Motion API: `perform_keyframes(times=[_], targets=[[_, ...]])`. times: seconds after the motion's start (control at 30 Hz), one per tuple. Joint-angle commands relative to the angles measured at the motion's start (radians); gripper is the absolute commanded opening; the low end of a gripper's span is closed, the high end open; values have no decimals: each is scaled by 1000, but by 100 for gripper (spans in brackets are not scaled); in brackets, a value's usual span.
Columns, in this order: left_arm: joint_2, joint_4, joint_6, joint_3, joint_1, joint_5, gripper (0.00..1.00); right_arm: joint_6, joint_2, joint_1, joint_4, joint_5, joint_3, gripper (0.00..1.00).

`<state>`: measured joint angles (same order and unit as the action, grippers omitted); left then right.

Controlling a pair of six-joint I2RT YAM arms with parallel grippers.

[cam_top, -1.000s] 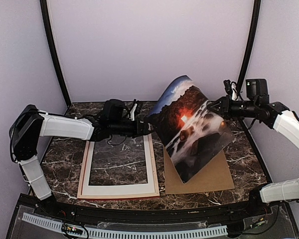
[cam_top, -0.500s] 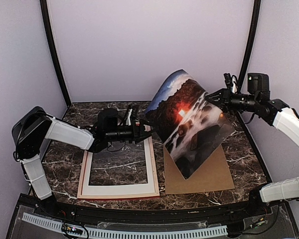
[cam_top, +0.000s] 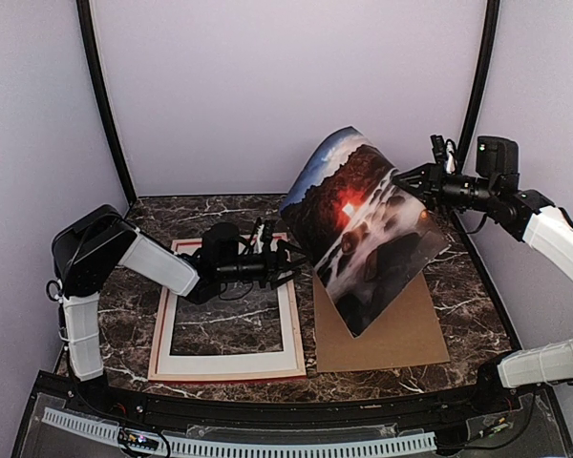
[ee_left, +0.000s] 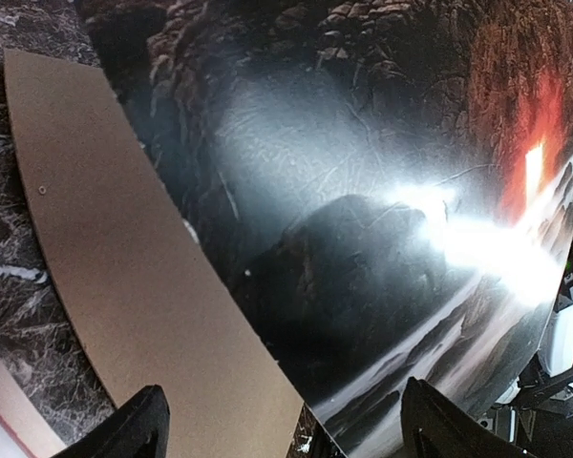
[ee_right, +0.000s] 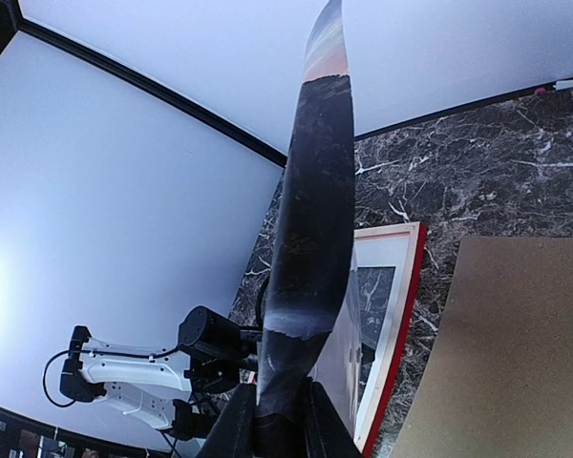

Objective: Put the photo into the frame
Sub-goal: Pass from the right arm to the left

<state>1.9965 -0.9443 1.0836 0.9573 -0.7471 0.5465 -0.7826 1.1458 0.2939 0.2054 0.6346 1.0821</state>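
Pinching the photo [cam_top: 368, 239], right end effector [cam_top: 399, 179] aloft.

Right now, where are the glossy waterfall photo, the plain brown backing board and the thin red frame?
glossy waterfall photo [cam_top: 368, 234]: top view, picture's middle.
plain brown backing board [cam_top: 401, 339]: top view, bare near part.
thin red frame [ee_right: 399, 318]: right wrist view, long red rail.
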Motion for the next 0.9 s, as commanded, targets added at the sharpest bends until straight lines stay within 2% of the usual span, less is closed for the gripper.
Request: perform_keyframes(times=[0.0, 0.2, 0.3, 0.63, 0.73, 0.87], targets=[[33, -85, 14, 54, -18, 20, 86, -23, -11, 5, -71, 22, -2, 16], [86, -158, 56, 96, -24, 45, 86, -34, -19, 5, -85, 20, -18, 16], [101, -193, 71, 114, -25, 55, 81, -35, -19, 5, -89, 19, -27, 15], [106, -300, 117, 78, -15, 51, 52, 1, -20, 5, -56, -17, -41, 15], [107, -364, 155, 54, -4, 52, 41, 14, -13, 5, -46, -30, -46, 15], [95, -405, 181, 24, 14, 60, 31, 54, -1, 5, -7, -67, -49, 15]])
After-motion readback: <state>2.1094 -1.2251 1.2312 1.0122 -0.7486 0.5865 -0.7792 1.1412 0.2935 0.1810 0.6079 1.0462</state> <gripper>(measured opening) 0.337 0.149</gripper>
